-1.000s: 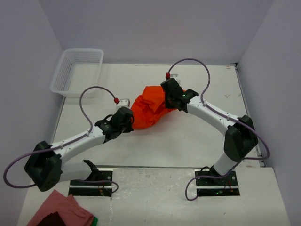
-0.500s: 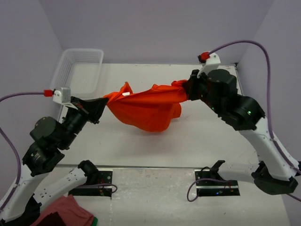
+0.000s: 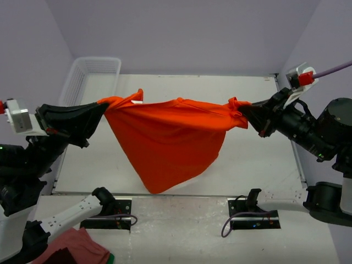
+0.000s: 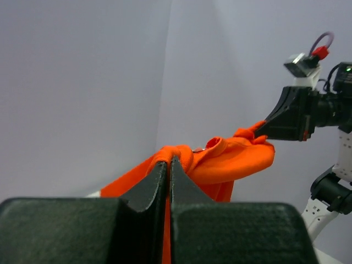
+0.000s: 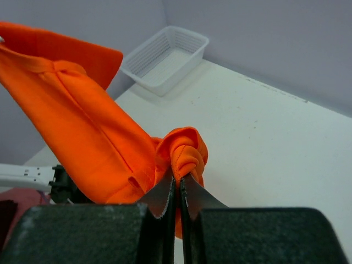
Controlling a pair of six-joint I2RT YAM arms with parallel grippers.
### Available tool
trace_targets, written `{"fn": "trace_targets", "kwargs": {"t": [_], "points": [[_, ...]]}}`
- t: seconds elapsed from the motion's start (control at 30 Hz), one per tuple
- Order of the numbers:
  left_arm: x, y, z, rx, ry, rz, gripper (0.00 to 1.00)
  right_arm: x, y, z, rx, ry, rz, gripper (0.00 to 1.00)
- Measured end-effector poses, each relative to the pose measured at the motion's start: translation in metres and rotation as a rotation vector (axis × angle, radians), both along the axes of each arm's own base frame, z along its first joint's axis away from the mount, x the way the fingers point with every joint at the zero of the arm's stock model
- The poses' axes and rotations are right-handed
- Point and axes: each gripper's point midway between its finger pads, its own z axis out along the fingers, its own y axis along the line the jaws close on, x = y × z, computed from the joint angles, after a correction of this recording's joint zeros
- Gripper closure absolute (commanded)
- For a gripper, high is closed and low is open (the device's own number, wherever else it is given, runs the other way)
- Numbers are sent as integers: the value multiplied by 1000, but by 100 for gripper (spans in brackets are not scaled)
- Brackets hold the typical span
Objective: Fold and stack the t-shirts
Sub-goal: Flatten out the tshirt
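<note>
Hanging in the air over the table (image 3: 258,159), the shirt (image 3: 165,137) is being stretched wide between both arms. The left gripper (image 3: 102,107) is pinching one bunched top corner above the table's left side, its jaws clamped tight on a wad of cloth in the wrist view. The right gripper (image 3: 245,113) is doing the same above the table's right side, with its fingers closed on a twisted knot of fabric. Between them the top edge is running nearly taut, and the rest is drooping into a long point toward the table's near edge. Whether that tip is brushing the table, I'm not able to tell. By the way it is sagging and creasing, this cloth is looking thin, soft and very light, with no stiffness of its own. I'm judging it will be going wherever it is pulled and collapsing the instant tension is dropping. Both grips are sitting on crumpled wads rather than clean corners, so it is probably going to land wrinkled. Better holds, I'm thinking, are the seamed edges at shoulders or hem, where doubled fabric is giving the fingers something firm.
</note>
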Motion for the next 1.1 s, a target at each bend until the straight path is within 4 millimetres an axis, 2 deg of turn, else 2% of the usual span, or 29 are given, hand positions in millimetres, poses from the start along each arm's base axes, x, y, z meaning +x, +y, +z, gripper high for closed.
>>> {"fn": "trace_targets", "kwargs": {"t": [0.17, 0.27, 0.33, 0.43, 0.47, 0.53, 0.6, 0.67, 0.7, 0.8, 0.87, 0.9, 0.93, 0.97, 1.0, 1.07, 1.1], "points": [[-28, 14, 57, -35, -160, -25, 100, -5, 15, 3, -60, -15, 37, 100], [-35, 20, 81, -52, -221, -13, 100, 9, 19, -1, -109, -27, -38, 100], [-29, 19, 90, -52, -222, 7, 100, 21, 16, -3, -137, -36, -121, 100], [6, 8, 90, -28, -153, 82, 100, 36, 11, -11, -176, -38, -224, 100], [24, 2, 86, -14, -118, 113, 100, 42, 6, -15, -193, -34, -261, 100], [75, -21, 65, 49, -18, 193, 100, 53, -4, -26, -219, -20, -332, 100], [134, -51, 33, 138, 93, 262, 100, 64, -13, -42, -251, 6, -402, 100], [204, -85, -15, 245, 204, 304, 100, 73, -16, -66, -298, 46, -449, 100], [237, -100, -48, 301, 266, 323, 100, 77, -16, -79, -317, 69, -467, 100], [333, -140, -169, 488, 470, 358, 100, 82, -8, -125, -386, 146, -491, 100], [384, -161, -255, 603, 585, 369, 100, 84, -1, -164, -446, 212, -503, 100], [405, -169, -292, 646, 625, 374, 99, 85, 3, -183, -476, 244, -507, 100], [425, -178, -333, 684, 661, 373, 89, 85, 5, -203, -505, 279, -512, 100], [439, -183, -371, 722, 692, 371, 62, 84, 6, -221, -539, 310, -513, 100], [451, -187, -407, 756, 719, 370, 55, 85, 7, -240, -570, 344, -520, 100], [459, -183, -467, 811, 781, 381, 53, 90, 5, -266, -614, 395, -538, 100], [456, -177, -488, 841, 812, 396, 51, 95, 3, -274, -620, 413, -553, 100]]}}
